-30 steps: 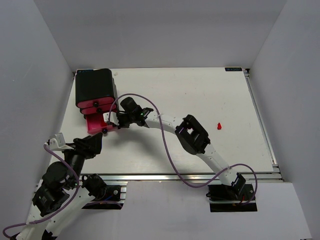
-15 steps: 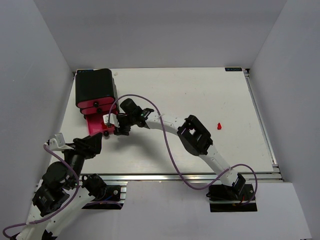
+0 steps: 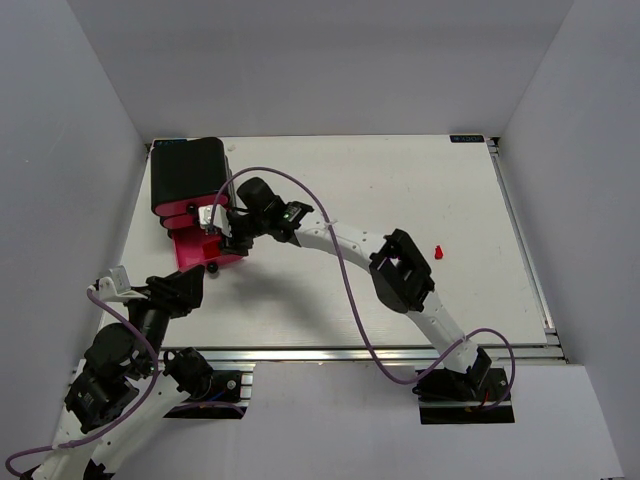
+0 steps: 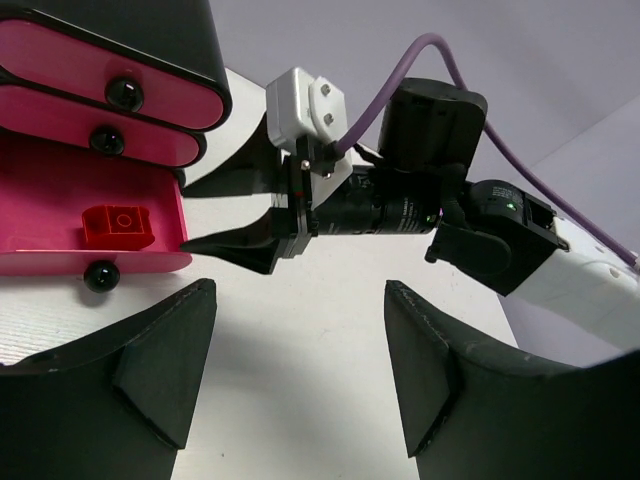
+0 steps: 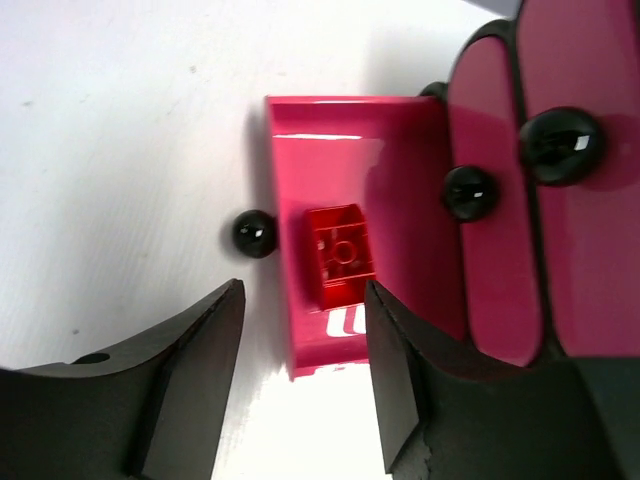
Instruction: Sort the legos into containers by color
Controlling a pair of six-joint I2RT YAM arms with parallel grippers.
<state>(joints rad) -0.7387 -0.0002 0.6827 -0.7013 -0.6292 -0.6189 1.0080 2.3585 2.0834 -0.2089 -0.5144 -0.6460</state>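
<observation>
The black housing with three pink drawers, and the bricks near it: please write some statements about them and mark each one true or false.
1. The lowest pink plastic drawer of the glossy black housing is pulled open. True.
2. A small red plastic brick lies inside that drawer. True.
3. The right hand is closed on this brick. False: its fingers stand apart and the brick lies free in the drawer.
4. All three drawers are open. False: the two upper drawers are shut.
5. A second red brick lies on the white table, far from the drawers. True.
6. The left hand holds a green brick. False: it is open and empty.
</observation>
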